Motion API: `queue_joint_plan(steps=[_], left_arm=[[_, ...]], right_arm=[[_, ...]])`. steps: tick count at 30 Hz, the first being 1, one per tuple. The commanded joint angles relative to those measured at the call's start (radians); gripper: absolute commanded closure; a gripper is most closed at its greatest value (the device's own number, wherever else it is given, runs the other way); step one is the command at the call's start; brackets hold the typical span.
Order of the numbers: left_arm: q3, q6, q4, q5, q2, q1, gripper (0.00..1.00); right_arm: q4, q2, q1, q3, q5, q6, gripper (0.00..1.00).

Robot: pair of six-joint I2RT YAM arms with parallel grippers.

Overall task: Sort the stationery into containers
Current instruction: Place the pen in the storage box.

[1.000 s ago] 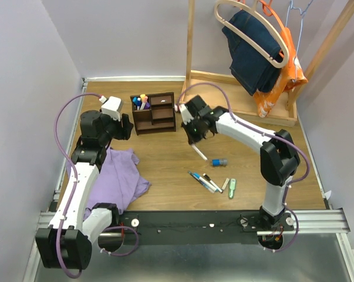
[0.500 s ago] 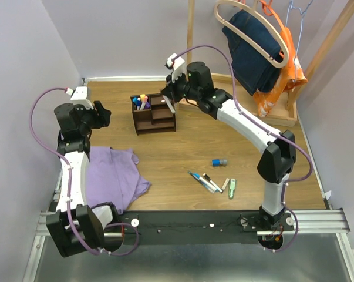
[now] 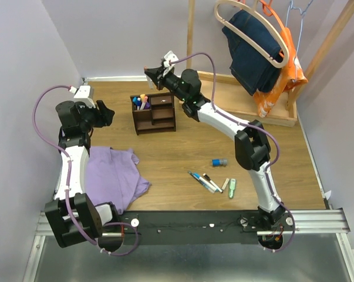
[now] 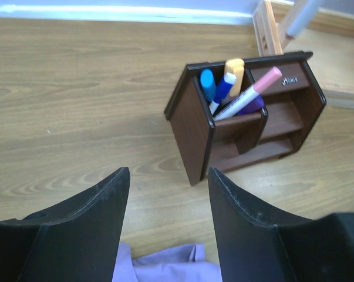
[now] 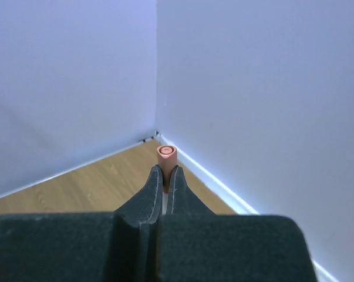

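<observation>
"The stationery, going left to right: where is it?" asks the first observer.

"Start with the left tool," says the second. "It hovers at the left side, its black fingers spread well apart with nothing between them. Nearer the arm bases a crumpled lilac cloth lies on the brown wooden counter. Next comes the small dark brown wooden desk organiser, standing near the far edge. Its left-hand compartment holds a blue-capped pen, a yellow-capped marker, a white marker with a pink cap and a purple one."

"And the right tool?"

"It is clamped tight on a slim pen whose salmon-pink end sticks out past the fingertips. In the overhead view it shows just beyond the organiser's back, pointing toward the corner of the pale walls."

"What lies loose?"

"Right of the organiser and well apart from it, a cluster of thin pens lies toward the front edge. A stubby blue-grey cylinder lies just beyond them and a pale green piece just to their right. Furthest right stands a light wooden rack base, with dark blue jeans and an orange garment hanging over it."
</observation>
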Motion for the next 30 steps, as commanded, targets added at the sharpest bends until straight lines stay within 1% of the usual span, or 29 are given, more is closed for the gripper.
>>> queue_joint_plan(steps=[1,4,14,24,30], left_arm=[[0.082,0.067,-0.098,0.036,0.031,-0.022,0.35],[0.116,0.087,-0.150,0.031,0.047,-0.026,0.35],[0.110,0.108,-0.167,0.024,0.047,-0.029,0.35],[0.069,0.102,-0.170,0.013,0.024,-0.037,0.35],[0.053,0.110,-0.181,0.010,0.017,-0.039,0.35]], right_arm=[[0.264,0.078,0.006,0.043,-0.034,0.009,1.00],[0.295,0.100,0.008,0.023,-0.042,0.032,1.00],[0.329,0.078,0.011,-0.109,-0.047,0.129,0.99],[0.318,0.106,0.011,-0.126,-0.045,0.187,0.99],[0.318,0.133,0.011,-0.118,-0.045,0.192,0.99]])
